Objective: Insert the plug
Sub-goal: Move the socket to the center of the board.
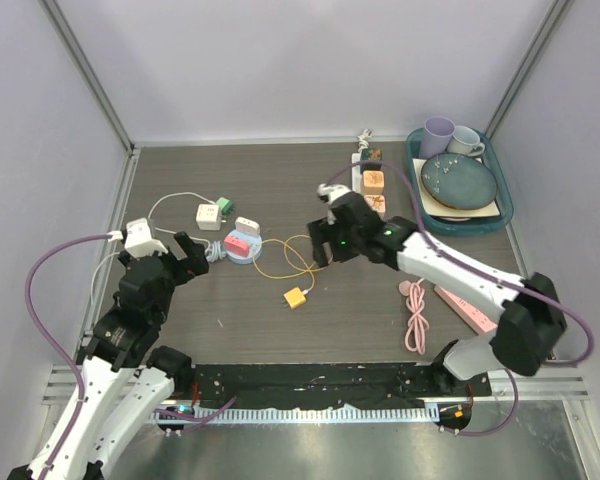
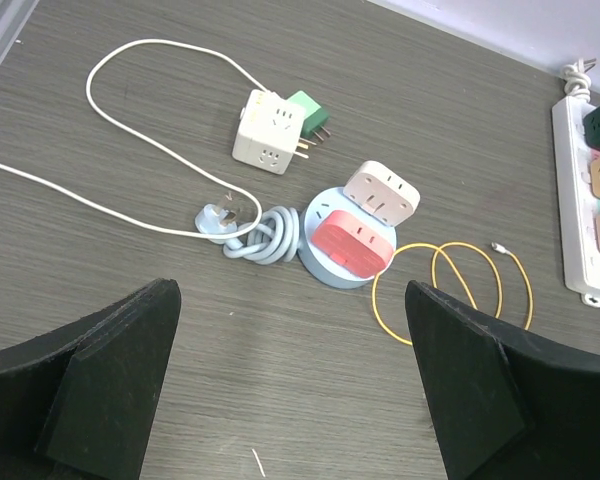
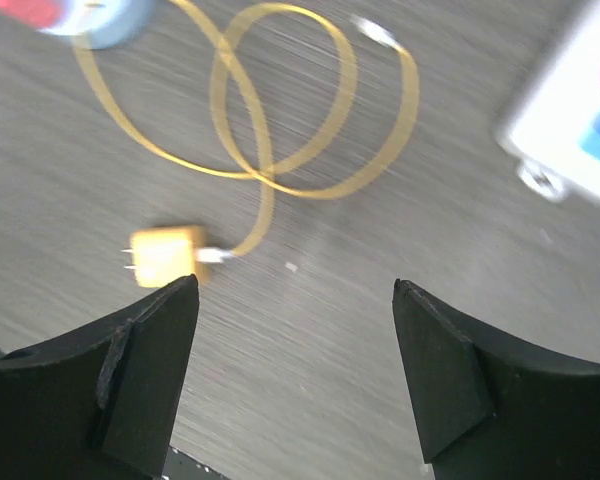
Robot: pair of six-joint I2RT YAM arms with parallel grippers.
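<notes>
Plug (image 3: 163,256) lies loose on the table (image 1: 230,330), nothing holding it. Right gripper (image 3: 292,300) hovers near, spread wide, left gripper (image 2: 290,295) spread too. Looks like approach step; next imo drop & pinch its body.

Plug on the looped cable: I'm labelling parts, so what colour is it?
The plug is yellow, like its cable; clearest in the right wrist view.

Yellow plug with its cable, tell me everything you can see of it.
The yellow plug is a small boxy, plastic-looking block with two metal prongs at one end. Its thin yellow cable leaves the other end, curls in two overlapping loops and ends in a free silvery tip. It lies flat on the dark wood-grain table, unplugged, with nothing gripping it.
</notes>
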